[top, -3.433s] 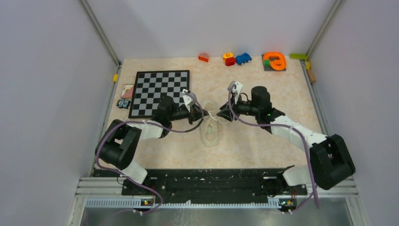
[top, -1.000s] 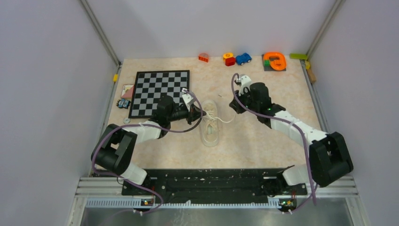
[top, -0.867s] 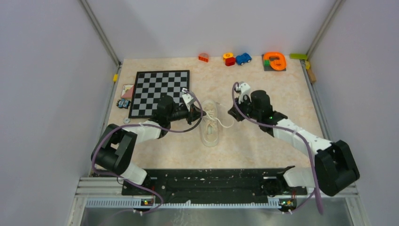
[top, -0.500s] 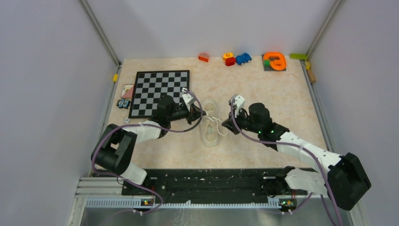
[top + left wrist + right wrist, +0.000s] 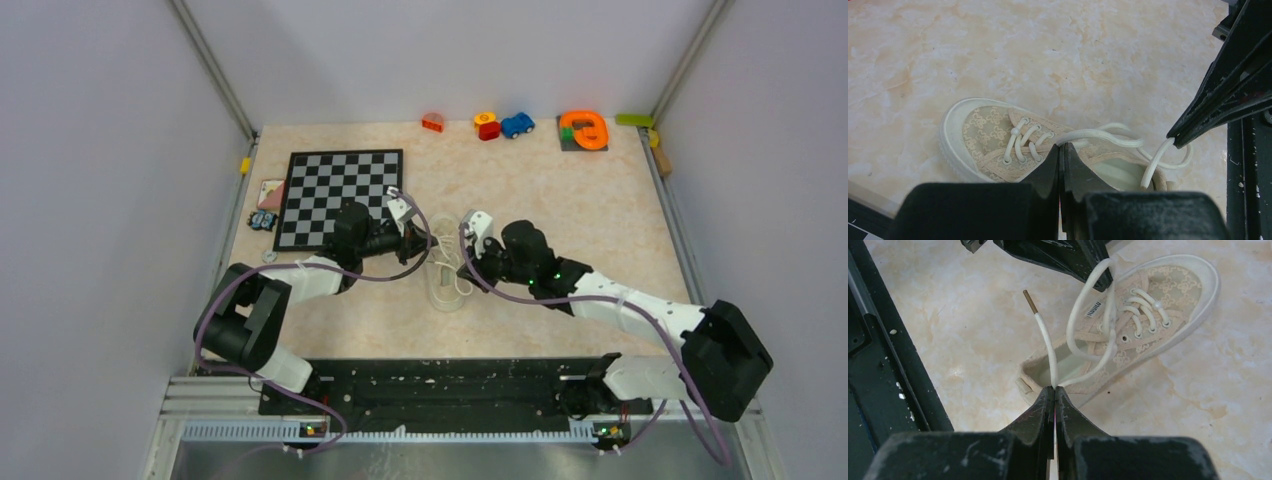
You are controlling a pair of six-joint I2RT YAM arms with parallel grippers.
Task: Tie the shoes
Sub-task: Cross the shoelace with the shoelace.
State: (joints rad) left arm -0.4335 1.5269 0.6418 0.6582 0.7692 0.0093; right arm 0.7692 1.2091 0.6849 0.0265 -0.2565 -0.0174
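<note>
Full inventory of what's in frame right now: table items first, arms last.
sneaker: 1, cream, table centre
laces: white, loose over the sneaker, one strand in each gripper
chessboard: 1, black and white, far left
card: 1, pinkish, left of the chessboard
toy block: 1, orange, far edge
round toy: 1, red and yellow, far edge
toy car: 1, blue, far edge
ring toy: 1, orange, far right
table: 1, beige marbled
left gripper: 1, black, shut on laces
right gripper: 1, black, shut on laces
</note>
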